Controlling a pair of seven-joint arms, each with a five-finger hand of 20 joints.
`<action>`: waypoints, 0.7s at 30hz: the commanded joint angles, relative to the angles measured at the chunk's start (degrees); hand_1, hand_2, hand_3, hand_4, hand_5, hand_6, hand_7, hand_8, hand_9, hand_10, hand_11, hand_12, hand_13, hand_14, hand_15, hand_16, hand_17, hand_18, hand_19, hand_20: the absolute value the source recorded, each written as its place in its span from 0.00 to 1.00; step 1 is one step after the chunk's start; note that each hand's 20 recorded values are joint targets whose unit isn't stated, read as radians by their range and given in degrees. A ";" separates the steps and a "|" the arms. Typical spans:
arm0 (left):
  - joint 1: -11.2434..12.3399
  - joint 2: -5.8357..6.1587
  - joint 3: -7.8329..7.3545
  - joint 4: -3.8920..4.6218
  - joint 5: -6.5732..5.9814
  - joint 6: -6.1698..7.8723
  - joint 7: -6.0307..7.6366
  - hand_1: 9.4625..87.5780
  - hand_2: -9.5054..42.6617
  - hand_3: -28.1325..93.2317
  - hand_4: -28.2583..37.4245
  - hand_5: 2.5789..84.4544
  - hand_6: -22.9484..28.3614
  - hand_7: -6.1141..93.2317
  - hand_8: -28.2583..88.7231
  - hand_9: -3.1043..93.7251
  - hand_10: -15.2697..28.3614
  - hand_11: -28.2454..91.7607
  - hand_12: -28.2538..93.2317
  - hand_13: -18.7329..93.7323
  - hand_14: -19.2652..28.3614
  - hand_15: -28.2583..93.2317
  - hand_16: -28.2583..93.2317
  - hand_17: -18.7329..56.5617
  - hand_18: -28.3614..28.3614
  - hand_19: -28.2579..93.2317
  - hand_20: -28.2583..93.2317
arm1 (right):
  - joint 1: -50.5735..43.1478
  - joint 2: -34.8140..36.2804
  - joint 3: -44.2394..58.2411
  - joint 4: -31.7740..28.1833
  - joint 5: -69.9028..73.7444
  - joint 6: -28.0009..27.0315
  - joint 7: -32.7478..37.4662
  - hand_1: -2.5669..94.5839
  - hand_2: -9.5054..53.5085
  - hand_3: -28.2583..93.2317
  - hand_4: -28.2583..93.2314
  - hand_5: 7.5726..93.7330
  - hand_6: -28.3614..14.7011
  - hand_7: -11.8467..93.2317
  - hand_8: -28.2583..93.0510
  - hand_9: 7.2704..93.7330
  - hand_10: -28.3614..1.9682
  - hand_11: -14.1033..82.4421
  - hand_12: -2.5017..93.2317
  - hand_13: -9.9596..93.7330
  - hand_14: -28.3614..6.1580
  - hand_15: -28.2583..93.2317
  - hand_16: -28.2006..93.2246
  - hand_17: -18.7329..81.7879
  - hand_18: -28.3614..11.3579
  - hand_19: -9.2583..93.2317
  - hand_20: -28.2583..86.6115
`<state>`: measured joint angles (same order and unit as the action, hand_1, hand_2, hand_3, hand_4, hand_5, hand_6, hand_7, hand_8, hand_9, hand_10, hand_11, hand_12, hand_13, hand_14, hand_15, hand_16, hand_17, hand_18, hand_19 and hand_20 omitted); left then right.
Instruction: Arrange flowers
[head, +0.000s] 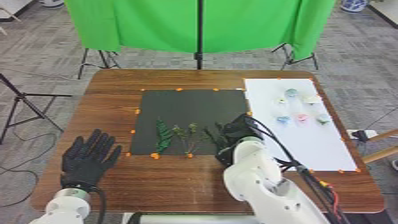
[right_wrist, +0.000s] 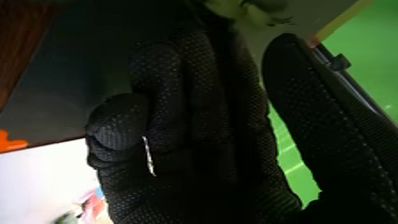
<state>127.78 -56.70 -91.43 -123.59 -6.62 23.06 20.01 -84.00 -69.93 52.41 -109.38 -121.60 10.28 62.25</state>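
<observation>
In the head view my right hand (head: 238, 131) is over the right edge of the black sheet (head: 195, 102), a dark leafy sprig (head: 214, 137) close beside it. Farther left on the sheet lie a broad green leaf sprig (head: 163, 136) and thin-stemmed sprigs (head: 188, 137). Small pale flower heads, among them a pink one (head: 302, 118) and a blue one (head: 283, 119), rest on the white sheet (head: 302, 150). My left hand (head: 84, 162) lies open, left of the black sheet. In the right wrist view, my right hand (right_wrist: 200, 145) has its thumb apart from its fingers; yellow-green plant parts (right_wrist: 233, 10) appear beyond the fingertips.
Orange markers (head: 155, 156) line the sheets on the brown table (head: 178, 78). A green cloth (head: 147, 25) hangs behind the far edge, with black stands around it. Cables run along my right arm.
</observation>
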 joint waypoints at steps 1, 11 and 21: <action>2.43 -0.57 -0.72 -0.33 -0.07 0.08 1.20 0.29 0.46 0.84 0.00 0.52 0.57 0.32 0.13 0.46 0.68 0.49 0.32 0.45 0.69 0.60 0.16 0.21 0.75 0.57 0.37 | -4.21 11.68 0.39 -7.15 -0.90 -6.36 -8.18 0.35 0.21 0.85 0.10 0.70 0.48 0.28 0.17 0.80 0.29 0.44 0.29 0.75 0.32 0.71 0.49 0.57 0.01 0.99 0.52; 3.21 -0.82 -0.94 -0.43 -0.07 -0.58 1.62 0.29 0.46 0.84 0.00 0.52 0.58 0.32 0.13 0.46 0.69 0.51 0.33 0.47 0.71 0.69 0.18 0.22 0.77 0.61 0.41 | -9.26 15.85 2.91 -12.89 -1.98 -18.06 -9.40 0.33 0.30 0.83 0.11 0.78 0.53 0.30 0.17 0.85 0.31 0.49 0.32 0.76 0.30 0.76 0.52 0.58 0.00 1.00 0.54; 3.29 -1.62 -1.58 -0.20 -0.45 -0.91 1.43 0.28 0.46 0.84 0.00 0.53 0.57 0.32 0.13 0.46 0.69 0.51 0.32 0.47 0.71 0.68 0.17 0.21 0.76 0.59 0.41 | -9.37 15.83 1.33 -15.62 3.61 -20.52 -9.70 0.33 0.32 0.82 0.11 0.78 0.52 0.29 0.17 0.85 0.30 0.48 0.33 0.76 0.29 0.75 0.53 0.58 0.00 0.99 0.55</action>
<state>129.90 -57.10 -92.53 -124.13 -6.55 22.79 21.61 -93.05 -54.05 55.44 -123.22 -122.31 -8.46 52.37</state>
